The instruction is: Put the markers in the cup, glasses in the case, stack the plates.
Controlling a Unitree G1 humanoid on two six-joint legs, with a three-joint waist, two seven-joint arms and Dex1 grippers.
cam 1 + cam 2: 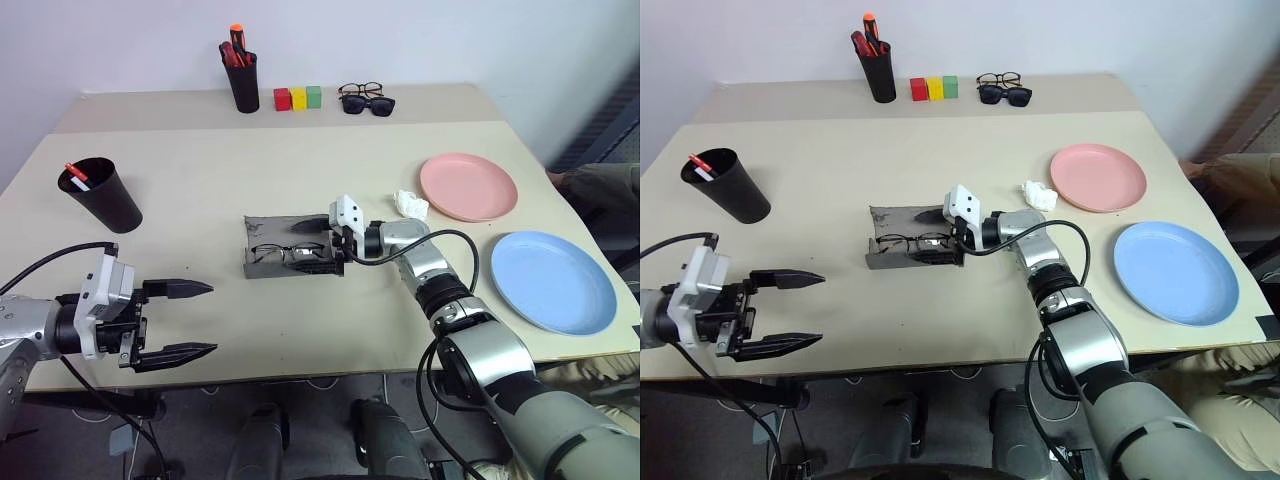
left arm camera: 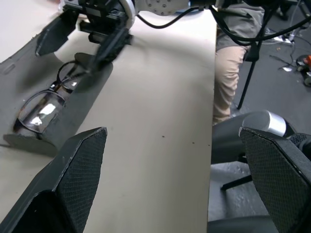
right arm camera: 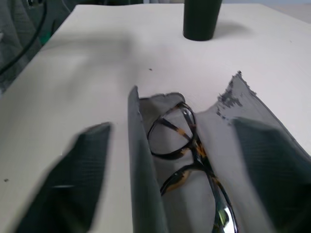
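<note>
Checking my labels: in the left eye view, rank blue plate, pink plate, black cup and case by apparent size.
1. blue plate, nearer the camera, so unsure against pink
2. pink plate
3. case
4. black cup

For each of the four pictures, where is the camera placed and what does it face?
Left eye view: on the head, looking down at the table; both arms show, left gripper open.
Right eye view: beside it, same scene; right gripper at the case.
Left wrist view: on the left wrist, facing across the table to the glasses.
Right wrist view: on the right wrist, looking into the case toward the cup.
Shared: both wrist views show the glasses lying in the open case.
</note>
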